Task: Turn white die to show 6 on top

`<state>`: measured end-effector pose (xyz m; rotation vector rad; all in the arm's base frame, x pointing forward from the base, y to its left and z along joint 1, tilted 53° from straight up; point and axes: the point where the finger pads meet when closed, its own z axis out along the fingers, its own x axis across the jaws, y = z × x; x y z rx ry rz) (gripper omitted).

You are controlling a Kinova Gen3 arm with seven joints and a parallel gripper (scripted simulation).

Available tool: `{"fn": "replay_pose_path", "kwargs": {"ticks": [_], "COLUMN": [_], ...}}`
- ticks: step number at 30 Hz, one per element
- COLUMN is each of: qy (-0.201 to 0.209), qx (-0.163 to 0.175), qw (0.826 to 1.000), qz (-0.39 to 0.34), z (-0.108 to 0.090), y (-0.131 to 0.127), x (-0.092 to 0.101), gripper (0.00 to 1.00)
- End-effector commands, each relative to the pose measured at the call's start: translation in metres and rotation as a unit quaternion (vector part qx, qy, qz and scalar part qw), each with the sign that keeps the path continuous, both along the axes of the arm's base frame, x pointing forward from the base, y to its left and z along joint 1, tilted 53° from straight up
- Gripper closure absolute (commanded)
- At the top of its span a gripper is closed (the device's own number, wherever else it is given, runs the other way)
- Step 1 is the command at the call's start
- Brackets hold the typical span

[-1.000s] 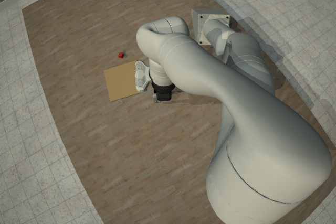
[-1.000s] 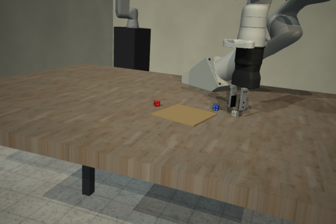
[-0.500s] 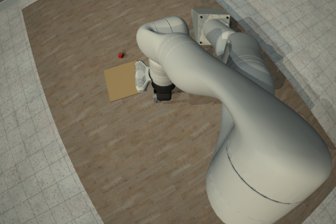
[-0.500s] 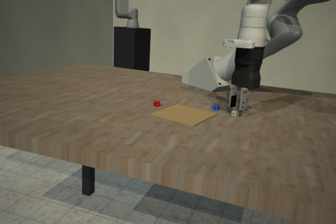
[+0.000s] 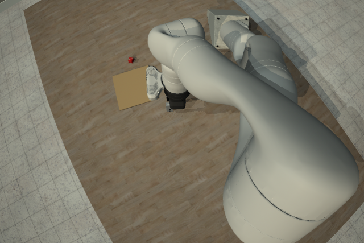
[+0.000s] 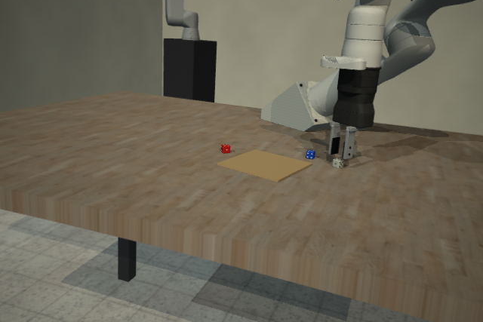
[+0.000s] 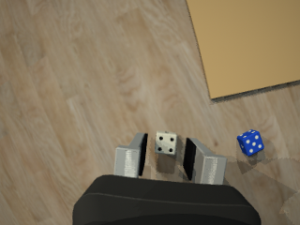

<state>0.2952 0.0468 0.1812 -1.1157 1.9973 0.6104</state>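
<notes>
Gripper upright over white die, fingers apart

Arm: reaches out from its slanted base mount (image 5: 216, 28) (image 6: 282, 109), bends high above the table (image 5: 164, 157) (image 6: 164, 178). Last links and the black gripper body run close to vertical, fingers aimed down at the wood. In the top view the big forearm sweeps across the right side and the wrist hides both the white die and the blue one.

Gripper (image 6: 341, 151) (image 7: 165, 150): fingers stand apart, a part-way gap, nothing clamped. Black pads face each other. In the wrist view the white die (image 6: 337, 163) (image 7: 166, 142) shows between the two fingers, with a strip of wood visible on either side of it. Exterior view puts the fingertips just above and behind the die. Exact tip height over the table: can't tell.

White die: on the wood, off the mat (image 5: 131, 89) (image 6: 265, 164) (image 7: 248, 47), near one of its corners. Four pips on the face toward the wrist camera, so 6 is not on top.

Mat: flat on the table, tan side up. Blue die (image 6: 310, 154) (image 7: 250, 142): on the wood near the same corner, beside the gripper, clear of the fingers. Red die (image 5: 131, 60) (image 6: 225, 148): on the wood past another mat edge, well apart from the gripper. No die touches another.
</notes>
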Motion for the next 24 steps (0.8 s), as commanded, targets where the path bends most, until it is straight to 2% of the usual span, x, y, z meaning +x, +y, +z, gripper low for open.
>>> {"fn": "replay_pose_path", "kwargs": {"ticks": [1, 24], "qy": [0.0, 0.008], "qx": [0.0, 0.003], "qw": [1.0, 1.0], "qz": [0.0, 0.008], "z": [0.0, -0.012], "y": [0.0, 0.014], "x": [0.0, 0.007], "gripper": [0.36, 0.36]}}
